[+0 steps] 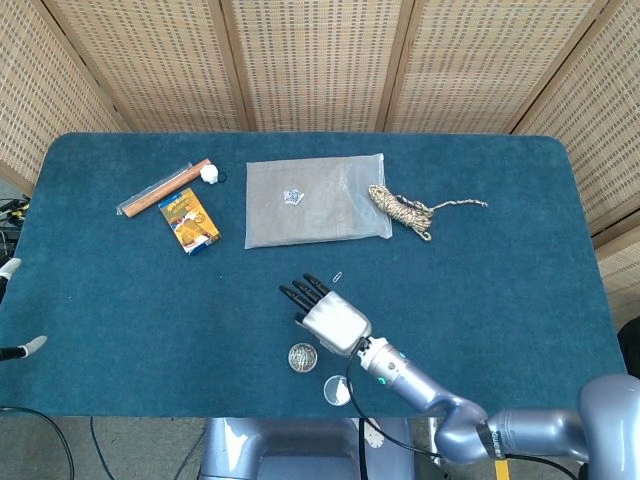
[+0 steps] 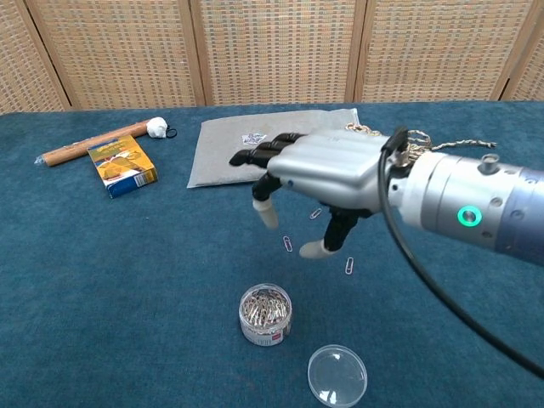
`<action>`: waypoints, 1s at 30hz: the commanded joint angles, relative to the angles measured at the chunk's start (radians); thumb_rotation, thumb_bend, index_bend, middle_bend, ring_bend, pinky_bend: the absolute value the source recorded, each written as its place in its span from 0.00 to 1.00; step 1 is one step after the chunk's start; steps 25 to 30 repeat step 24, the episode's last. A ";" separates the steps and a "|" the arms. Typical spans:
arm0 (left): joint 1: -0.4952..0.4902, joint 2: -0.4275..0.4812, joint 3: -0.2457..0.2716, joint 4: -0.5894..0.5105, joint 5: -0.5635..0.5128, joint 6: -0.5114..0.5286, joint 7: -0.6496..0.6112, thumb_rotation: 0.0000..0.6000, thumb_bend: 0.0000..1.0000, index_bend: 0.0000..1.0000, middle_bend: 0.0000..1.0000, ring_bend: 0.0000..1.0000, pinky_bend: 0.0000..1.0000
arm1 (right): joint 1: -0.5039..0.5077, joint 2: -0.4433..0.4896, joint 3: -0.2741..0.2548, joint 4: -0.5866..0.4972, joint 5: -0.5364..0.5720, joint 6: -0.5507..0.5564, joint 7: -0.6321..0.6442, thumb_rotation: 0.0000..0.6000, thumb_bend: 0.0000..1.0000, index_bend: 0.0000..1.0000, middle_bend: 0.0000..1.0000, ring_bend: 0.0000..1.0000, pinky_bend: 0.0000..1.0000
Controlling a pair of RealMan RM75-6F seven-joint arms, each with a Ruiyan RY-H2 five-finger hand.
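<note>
Hovering with fingers spread and nothing in them, the right hand [image 2: 319,174] hangs above the table [image 2: 102,280]; the jar of paper clips [image 2: 265,314] stands below it, apart, nearer the table's front edge.

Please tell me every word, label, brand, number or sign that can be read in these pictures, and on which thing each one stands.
None can be read.
Orange box: print on its top and a blue edge, too blurred to read.
Paper clip tub: a label with a red mark on its side, too small to read.
Clear bag: a small patterned item inside, no legible text.
Right hand: no text; the wrist bears only a green ring light.
</note>
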 commanded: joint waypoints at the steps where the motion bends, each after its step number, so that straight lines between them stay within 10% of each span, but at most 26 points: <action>1: 0.011 0.007 0.005 -0.007 0.022 0.023 -0.012 1.00 0.00 0.00 0.00 0.00 0.00 | -0.107 0.161 0.000 -0.048 -0.048 0.152 0.079 1.00 0.06 0.27 0.01 0.00 0.00; 6: 0.025 0.005 0.014 -0.006 0.037 0.045 -0.008 1.00 0.00 0.00 0.00 0.00 0.00 | -0.231 0.286 -0.055 0.024 -0.114 0.294 0.167 1.00 0.00 0.01 0.00 0.00 0.00; 20: 0.062 -0.016 0.038 -0.004 0.096 0.110 0.002 1.00 0.00 0.00 0.00 0.00 0.00 | -0.536 0.380 -0.162 0.118 -0.168 0.561 0.361 1.00 0.00 0.00 0.00 0.00 0.00; 30: 0.064 -0.017 0.040 -0.002 0.099 0.111 0.001 1.00 0.00 0.00 0.00 0.00 0.00 | -0.561 0.379 -0.167 0.137 -0.192 0.578 0.378 1.00 0.00 0.00 0.00 0.00 0.00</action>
